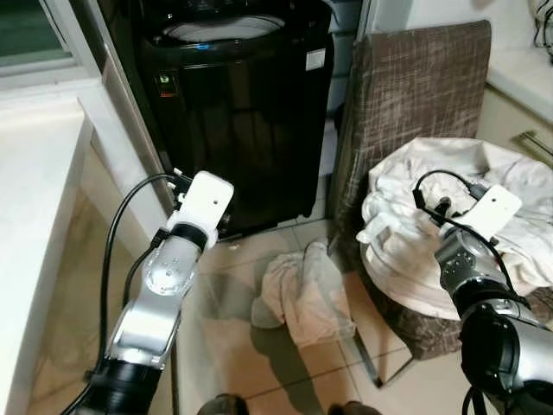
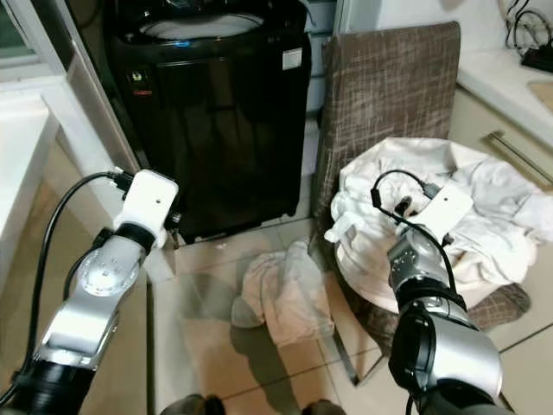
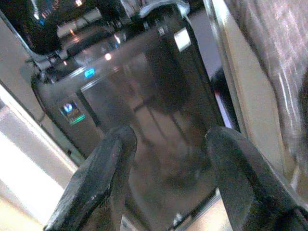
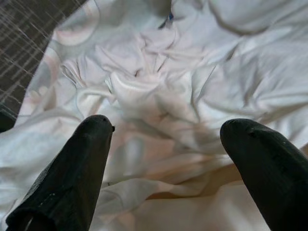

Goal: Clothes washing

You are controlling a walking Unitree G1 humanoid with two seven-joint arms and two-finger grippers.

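Left eye: a black washer (image 1: 238, 104) stands ahead, top-loading, its lid area cut off by the frame's top edge. To its right a brown chair (image 1: 415, 95) holds a heap of white laundry (image 1: 449, 216). A pale cloth (image 1: 302, 294) lies crumpled on the tiled floor (image 1: 233, 346) between washer and chair. A white counter (image 1: 34, 199) runs along the robot's left.

Right eye: same scene, plus a counter edge (image 2: 501, 78) at far right with a dark cord on it. Open tile shows in front of the washer, narrowed by the dropped cloth and chair leg.

Left wrist: left gripper (image 3: 166, 178) faces the washer front — fingers (image 3: 103, 178) spread wide, holding nothing. Small blue and green lights glow on the panel; the picture is blurred, so markings cannot be read.

Right wrist: right gripper (image 4: 163, 168) hovers just above the laundry — fingers (image 4: 79, 168) wide apart, empty. Chair weave shows at one corner.

Hidden: fingertips of both grippers are covered by the white wrist housings in the eye views; the washer drum's inside cannot be seen.
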